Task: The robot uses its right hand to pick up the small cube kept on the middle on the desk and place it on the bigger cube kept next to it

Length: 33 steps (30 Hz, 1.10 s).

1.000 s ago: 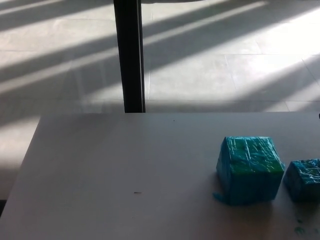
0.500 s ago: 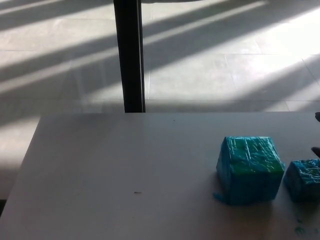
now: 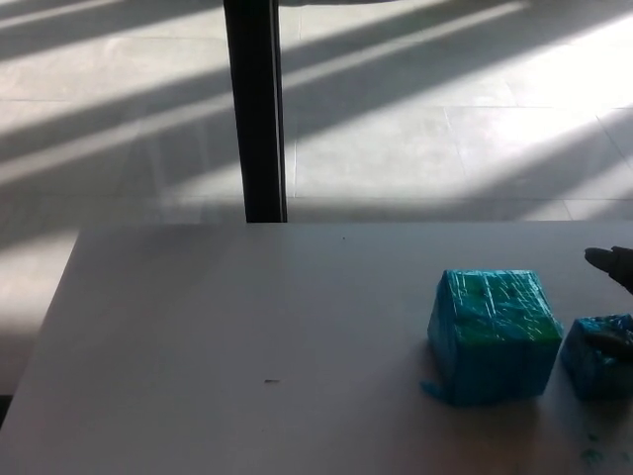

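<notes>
Robot's black right hand at the picture's right edge, above a small blue plastic-wrapped cube.
Finger spread cannot be told; the larger blue wrapped cube sits just left on the pale worktop.

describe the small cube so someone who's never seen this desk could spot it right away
On the pale desk, look to its right side, where a big teal plastic-wrapped cube stands. The small teal wrapped cube sits just right of it, at the picture's edge, clearly lower and narrower, below the black right hand.

Pale desk, dark upright post behind it, sunlit tiled floor, small speck on desk
</notes>
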Motion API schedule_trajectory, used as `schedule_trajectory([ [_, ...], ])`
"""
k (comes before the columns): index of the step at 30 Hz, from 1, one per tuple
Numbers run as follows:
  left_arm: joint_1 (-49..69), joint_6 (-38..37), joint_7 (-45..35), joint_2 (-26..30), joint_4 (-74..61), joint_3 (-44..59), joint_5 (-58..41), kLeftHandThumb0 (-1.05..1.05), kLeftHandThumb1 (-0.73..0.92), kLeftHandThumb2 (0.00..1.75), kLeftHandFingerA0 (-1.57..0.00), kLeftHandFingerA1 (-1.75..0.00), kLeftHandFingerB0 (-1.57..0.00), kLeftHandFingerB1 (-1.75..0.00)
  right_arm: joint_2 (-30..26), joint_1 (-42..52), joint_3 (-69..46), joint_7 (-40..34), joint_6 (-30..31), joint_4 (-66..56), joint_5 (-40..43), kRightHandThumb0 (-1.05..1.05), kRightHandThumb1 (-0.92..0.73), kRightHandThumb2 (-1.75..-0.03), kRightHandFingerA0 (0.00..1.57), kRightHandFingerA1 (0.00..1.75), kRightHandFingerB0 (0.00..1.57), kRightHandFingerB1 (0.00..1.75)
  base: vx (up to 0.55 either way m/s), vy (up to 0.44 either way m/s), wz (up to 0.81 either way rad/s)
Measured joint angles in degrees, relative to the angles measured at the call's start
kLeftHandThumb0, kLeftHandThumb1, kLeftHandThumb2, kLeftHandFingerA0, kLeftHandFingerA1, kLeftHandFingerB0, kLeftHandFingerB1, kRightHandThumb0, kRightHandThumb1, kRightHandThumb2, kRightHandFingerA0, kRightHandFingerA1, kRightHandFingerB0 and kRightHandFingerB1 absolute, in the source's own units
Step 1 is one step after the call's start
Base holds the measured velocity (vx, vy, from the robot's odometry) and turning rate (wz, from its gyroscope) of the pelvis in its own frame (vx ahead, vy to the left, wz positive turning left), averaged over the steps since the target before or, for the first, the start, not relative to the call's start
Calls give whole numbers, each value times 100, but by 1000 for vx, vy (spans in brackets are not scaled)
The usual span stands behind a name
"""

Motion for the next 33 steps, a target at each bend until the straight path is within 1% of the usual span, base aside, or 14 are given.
schedule_trajectory([
  [8, -28, -1, -16, 16, 33, -6, 1, -87, 77, 64, -50, -57, -40, -42, 230, -369, 425, -136, -124, 902, -490, -101, -58, -92, 0, 5, 0, 0, 0, 0, 0],
  [9, -34, 0, -16, 21, 33, -10, 1, -84, 61, 103, -42, -62, -33, -52, 256, -421, 495, -156, -135, 1021, -563, -99, -57, -90, 0, 4, 5, 0, 0, 0, 0],
  [10, -38, -1, -16, 29, 30, -28, 5, -89, 63, 102, -44, -63, -34, -53, 298, -481, 554, -191, -163, 1170, -632, -98, -57, -89, 0, 4, 7, 0, 0, 0, 0],
  [11, -43, 0, -17, 37, 28, -36, 5, -85, 76, 63, -50, -58, -40, -42, 339, -528, 605, -222, -191, 1312, -698, -98, -57, -89, 0, 4, 6, 0, 0, 0, 0],
  [17, -83, 1, -18, 48, 30, -33, 3, -84, 78, 63, -52, -57, -39, -42, 454, -696, 791, -361, -364, 1840, -1017, -95, -55, -87, 0, 6, 9, 7, 0, 0, 0],
  [18, -95, 1, -18, 50, 32, -36, 3, -90, 64, 103, -48, -63, -34, -52, 473, -752, 833, -381, -399, 1940, -1071, -95, -56, -88, 0, 6, 9, 8, 0, 0, 0],
  [19, -108, 3, -18, 51, 35, -34, 3, -84, 77, 63, -51, -56, -39, -41, 486, -791, 863, -395, -427, 2017, -1109, -96, -56, -89, 0, 7, 10, 8, 0, 0, 0],
  [24, -162, 5, -18, 62, 44, -45, 5, -84, 79, 64, -44, -57, -38, -42, 535, -935, 980, -443, -600, 2274, -1304, -88, -51, -80, 0, 0, 5, 15, 0, 0, 0],
  [25, -162, 5, -18, 63, 44, -54, 7, -83, 61, 102, -43, -63, -35, -54, 541, -935, 996, -451, -628, 2281, -1334, -80, -46, -75, 0, 0, 6, 18, 0, 0, 0],
  [26, -162, 5, -19, 63, 44, -55, 6, -83, 61, 102, -43, -63, -35, -54, 548, -936, 1005, -455, -658, 2292, -1361, -80, -46, -75, 0, 0, 6, 18, 0, 0, 0],
  [27, -162, 5, -19, 63, 44, -54, 6, -83, 78, 63, -48, -58, -38, -43, 555, -937, 1007, -456, -687, 2301, -1386, -47, -50, -57, 1, 27, 7, 30, 0, 0, 0],
  [29, -164, 5, -20, 63, 44, -52, 4, -81, 60, 100, -44, -64, -36, -54, 558, -952, 1084, -456, -723, 2303, -1462, -20, -61, -60, 35, 110, 13, 22, 0, 0, 0],
  [31, -171, 5, -20, 63, 48, -52, 4, -82, 78, 63, -45, -56, -40, -42, 548, -984, 1248, -459, -778, 2314, -1590, -12, -65, -59, 49, 130, 9, 27, 0, 0, 0],
  [33, -176, 5, -20, 62, 54, -51, 4, -82, 78, 64, -45, -54, -39, -42, 489, -1065, 1496, -459, -890, 2329, -1752, -16, -68, -67, 60, 127, 12, 20, 0, 0, 0],
])
